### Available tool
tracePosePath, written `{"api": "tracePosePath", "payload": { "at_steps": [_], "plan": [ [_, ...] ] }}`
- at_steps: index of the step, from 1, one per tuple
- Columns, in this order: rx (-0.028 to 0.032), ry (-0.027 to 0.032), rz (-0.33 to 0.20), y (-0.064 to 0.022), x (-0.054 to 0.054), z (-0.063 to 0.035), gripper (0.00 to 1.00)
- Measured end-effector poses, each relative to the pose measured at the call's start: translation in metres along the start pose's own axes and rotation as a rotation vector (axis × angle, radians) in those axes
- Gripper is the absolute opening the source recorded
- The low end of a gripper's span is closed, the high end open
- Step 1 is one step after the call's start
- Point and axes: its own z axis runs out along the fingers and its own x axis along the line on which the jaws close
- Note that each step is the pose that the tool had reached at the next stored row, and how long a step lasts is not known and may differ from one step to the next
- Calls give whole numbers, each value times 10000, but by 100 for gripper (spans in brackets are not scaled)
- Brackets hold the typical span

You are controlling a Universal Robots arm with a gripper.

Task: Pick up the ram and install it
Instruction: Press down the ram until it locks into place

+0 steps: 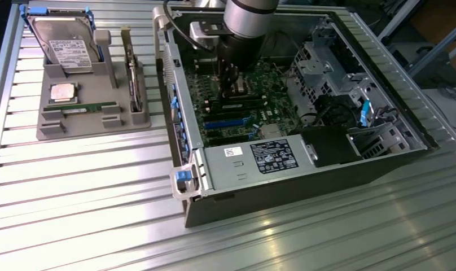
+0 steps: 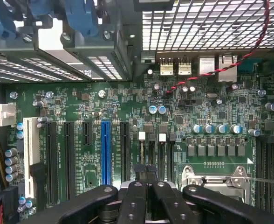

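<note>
Power supply [image 1: 262, 158] sits at the near end of the open PC case [image 1: 378, 164] on the desk [image 1: 85, 197]. Arm reaches into the case. End effector [image 2: 145, 170] has its fingers together low over the motherboard [image 2: 127, 107], at the memory slots by the white latches [image 2: 141, 136]; nothing's pinched. One ram [image 1: 81, 106] lies in the grey tray [image 1: 55, 131] on the exterior view's left, well apart, beside the processor [image 1: 62, 91].
</note>
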Motion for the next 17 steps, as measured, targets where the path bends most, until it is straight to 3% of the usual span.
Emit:
{"api": "tracePosePath", "payload": {
  "at_steps": [6, 9, 10, 13, 17],
  "plan": [
    [4, -4, 0, 10, -4, 88, 11],
    [34, -5, 2, 10, 5, -126, 11],
    [33, -3, 1, -34, 5, -129, 11],
    [6, -7, 0, -368, 2, -144, 11],
    [-55, -6, -4, -668, 0, -156, 11]
  ]
}}
